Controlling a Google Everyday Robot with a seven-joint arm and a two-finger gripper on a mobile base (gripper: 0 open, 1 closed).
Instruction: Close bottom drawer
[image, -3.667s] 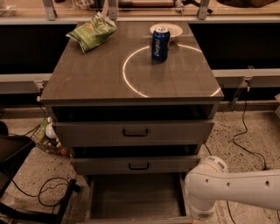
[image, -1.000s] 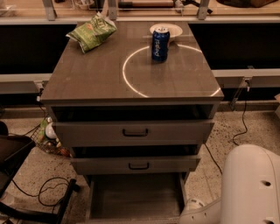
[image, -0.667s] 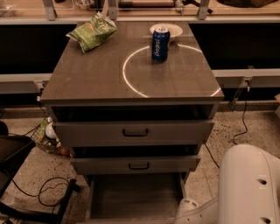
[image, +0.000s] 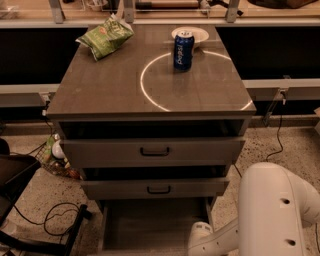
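The bottom drawer (image: 152, 225) stands pulled out at the foot of the grey-brown cabinet (image: 150, 90). Its plain grey inside shows, and its front and handle are cut off by the lower edge of the view. My white arm (image: 275, 205) fills the lower right. Its wrist end (image: 202, 239) reaches down by the drawer's right front corner. The gripper itself lies below the lower edge, out of view. The middle drawer (image: 156, 189) and top drawer (image: 152, 151) above stand slightly ajar.
On the cabinet top are a green chip bag (image: 105, 36), a blue soda can (image: 183, 51) and a white plate (image: 192, 34). A dark chair (image: 15, 175) and cables (image: 55, 220) lie on the floor at left. A cable (image: 277, 135) runs at right.
My arm has swung from the right into the foreground. Its wrist end has moved left toward the open bottom drawer's right front corner. The drawers have not moved.
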